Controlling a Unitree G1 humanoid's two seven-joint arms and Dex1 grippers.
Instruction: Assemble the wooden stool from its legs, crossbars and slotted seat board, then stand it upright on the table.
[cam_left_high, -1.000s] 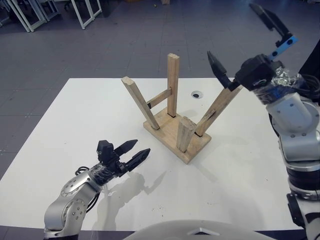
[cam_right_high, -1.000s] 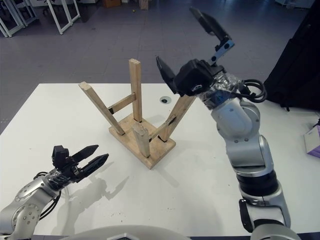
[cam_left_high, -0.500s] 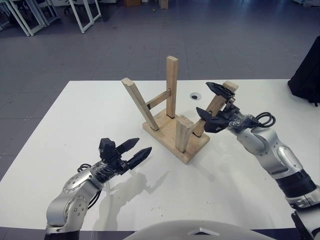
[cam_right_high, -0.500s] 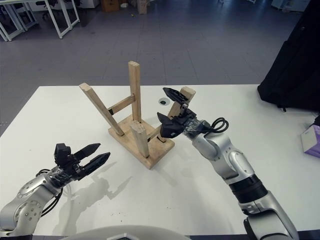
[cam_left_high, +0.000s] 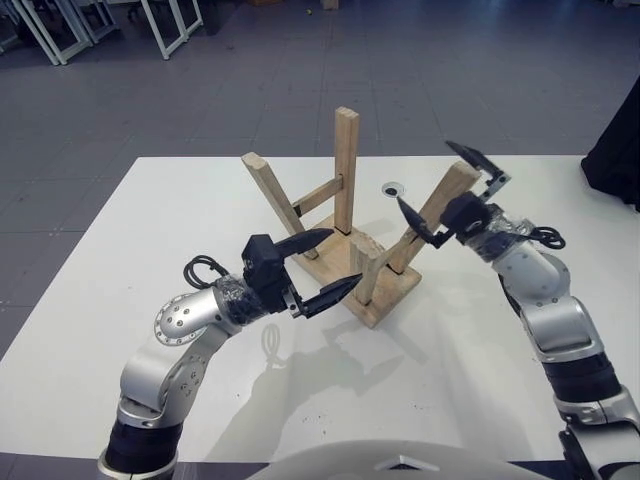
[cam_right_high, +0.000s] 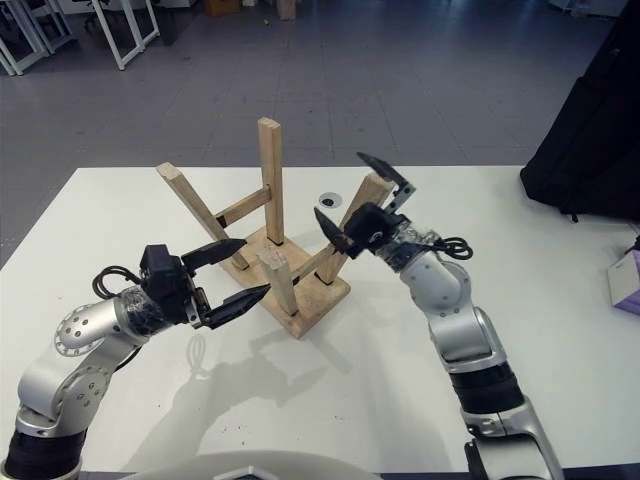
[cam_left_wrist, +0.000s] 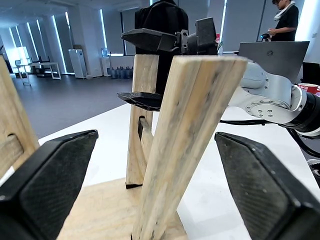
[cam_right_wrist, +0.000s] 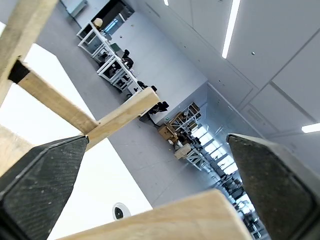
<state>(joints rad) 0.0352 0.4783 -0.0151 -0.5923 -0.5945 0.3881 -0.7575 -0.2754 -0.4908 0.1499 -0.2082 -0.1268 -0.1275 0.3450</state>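
- The stool looks assembled but upside down at the centre of the frame. Its seat lies flat on the table and all four legs point up.
- Judged from this, the step in hand is taking hold of it for the flip upright.
- Left gripper, centre left: jaws wide apart and empty. The short near leg stands in line with the gap between its pads, at or just past the tips, with no contact seen.
- Right gripper, upper right: jaws spread wide, holding nothing. One is above the upper end of the slanting right leg, the other crosses it lower down; the leg runs beside the fingers, not between them.
- Next move, I judge: advance each gripper until its leg is well inside, close firmly, then lift and turn both together. Uneven pulls could rack the joints or loosen a leg.
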